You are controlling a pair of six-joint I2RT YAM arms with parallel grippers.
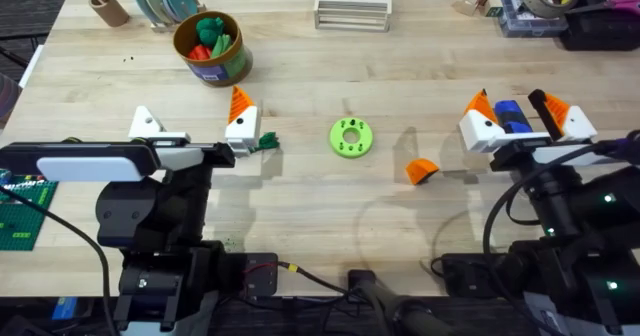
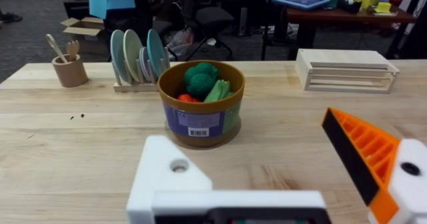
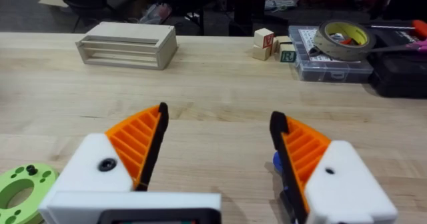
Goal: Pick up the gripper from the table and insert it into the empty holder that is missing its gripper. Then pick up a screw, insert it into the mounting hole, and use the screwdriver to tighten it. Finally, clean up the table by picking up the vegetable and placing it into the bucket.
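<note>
Fingers of the left gripper (image 1: 193,128) are spread, one holder (image 1: 146,123) bare; the right gripper (image 1: 527,118) is spread around the screwdriver (image 1: 511,115). The orange gripper (image 1: 421,170) is seen right of a green disc (image 1: 351,137), the vegetable (image 1: 267,142) left

Pale butcher-block wooden table (image 1: 300,191), matt, grain and plank seams plain. Loose orange plastic wedge gripper (image 1: 421,170), smooth, dull sheen. Bare white plastic holder block (image 2: 167,174), matt, 1 screw hole. Round tub bucket (image 2: 200,104), tan rim, glossy printed label. Bright green plastic disc (image 1: 351,137), matt.
</note>
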